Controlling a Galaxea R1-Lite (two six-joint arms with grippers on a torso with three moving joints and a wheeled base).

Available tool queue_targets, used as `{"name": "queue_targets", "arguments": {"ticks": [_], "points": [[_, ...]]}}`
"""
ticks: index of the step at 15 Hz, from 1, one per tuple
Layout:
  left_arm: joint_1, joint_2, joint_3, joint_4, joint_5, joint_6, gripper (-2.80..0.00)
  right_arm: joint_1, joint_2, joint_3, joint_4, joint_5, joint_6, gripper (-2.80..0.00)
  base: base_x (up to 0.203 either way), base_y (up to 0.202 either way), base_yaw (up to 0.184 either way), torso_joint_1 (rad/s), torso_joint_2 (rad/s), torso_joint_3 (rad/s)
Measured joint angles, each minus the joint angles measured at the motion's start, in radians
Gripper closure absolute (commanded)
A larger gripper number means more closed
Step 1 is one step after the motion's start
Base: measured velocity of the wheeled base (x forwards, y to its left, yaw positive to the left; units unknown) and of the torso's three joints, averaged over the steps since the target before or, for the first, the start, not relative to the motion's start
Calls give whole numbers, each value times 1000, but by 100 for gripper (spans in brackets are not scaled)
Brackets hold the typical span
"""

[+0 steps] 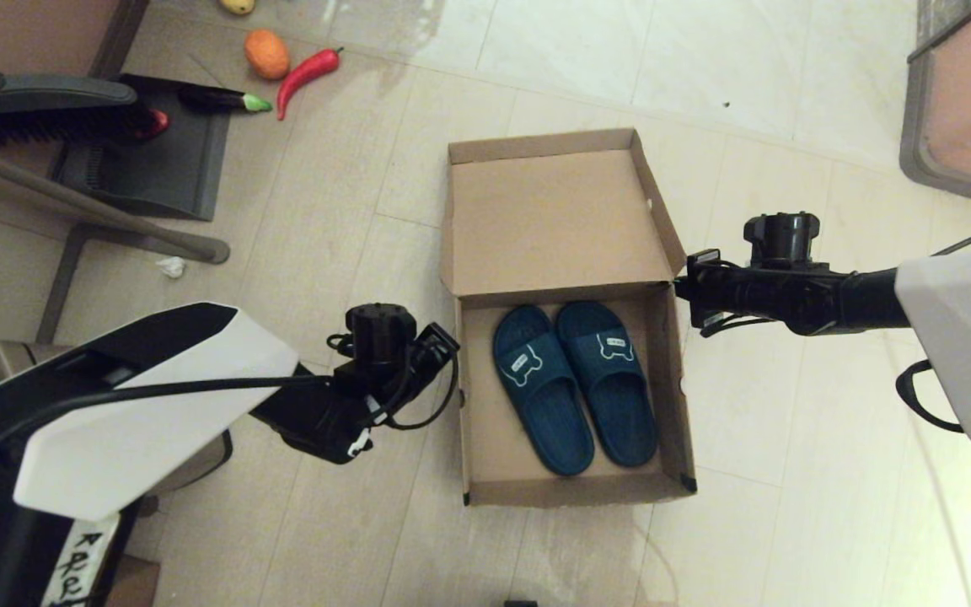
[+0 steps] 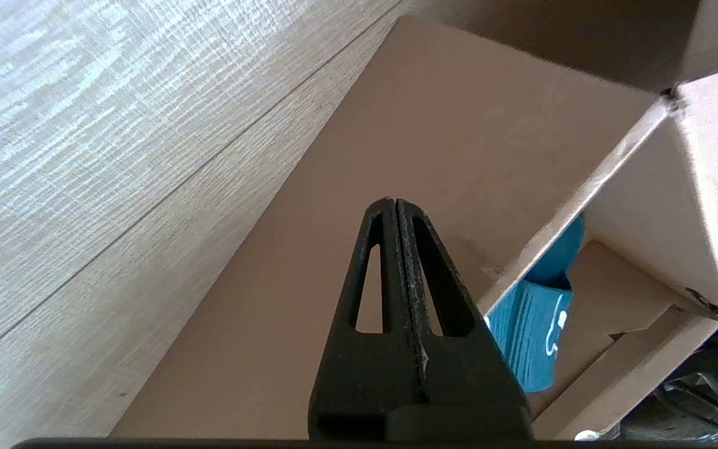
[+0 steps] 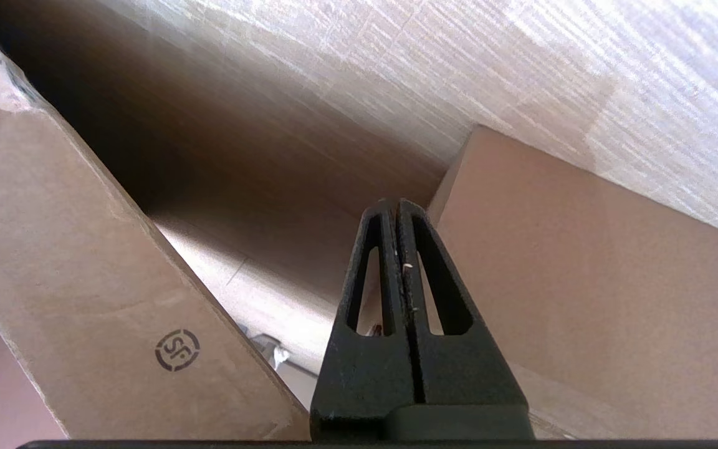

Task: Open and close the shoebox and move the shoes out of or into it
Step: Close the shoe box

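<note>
- Pale floor tiles (image 1: pixel 789 472) run under everything; at far left a dustpan (image 1: pixel 152 160) and brush (image 1: pixel 39 114) sit by toy vegetables, including a red chili (image 1: pixel 307 74).
- Left tool (image 2: pixel 396 209) hangs just outside the left wall of the shoebox (image 1: pixel 485 472), clenched on nothing, its tips pressed flat together.
- Shoebox stands on the floor in the middle, lid (image 1: pixel 557 219) thrown fully back away from the robot.
- Shoes (image 1: pixel 574 384) lie side by side inside it, toes toward the lid, soles down, touching each other along their length.
- These look like rubber slides: probably light, bendy, a little grippy, not fragile. The strap arch or the side edge of the sole seems the best place to pinch; a grip at the heel alone would likely let the shoe droop.
- Cardboard lid should be light and stiff but easily creased, so the free far edge near a corner looks the safest hold for swinging it closed.
- Right tool (image 3: pixel 396 209) sits outside the right wall near the hinge line, also clenched and empty.
</note>
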Motion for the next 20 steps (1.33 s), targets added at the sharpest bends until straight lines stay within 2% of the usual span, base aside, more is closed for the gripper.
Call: {"name": "queue_targets", "arguments": {"ticks": [3, 7, 11, 13, 17, 20], "points": [[0, 13, -3, 0, 1, 0, 0, 3, 1, 4, 1, 43, 0, 0, 0, 0, 0, 0, 0, 0], [2, 15, 1, 11, 1, 1, 0, 5, -7, 6, -20, 157, -33, 0, 0, 0, 0, 0, 0, 0], [1, 12, 19, 11, 1, 0, 0, 11, -22, 34, -29, 171, -50, 0, 0, 0, 0, 0, 0, 0], [0, 2, 51, 7, 2, 0, 0, 16, -43, 98, -30, 171, -58, 0, 0, 0, 0, 0, 0, 0], [-5, -40, 169, -9, 8, -6, 0, 33, -117, 311, -44, 170, -109, 0, 0, 0, 0, 0, 0, 0], [-25, -88, 303, -76, 19, -7, 0, 37, -166, 443, -148, 153, -120, 0, 0, 0, 0, 0, 0, 0]]}}
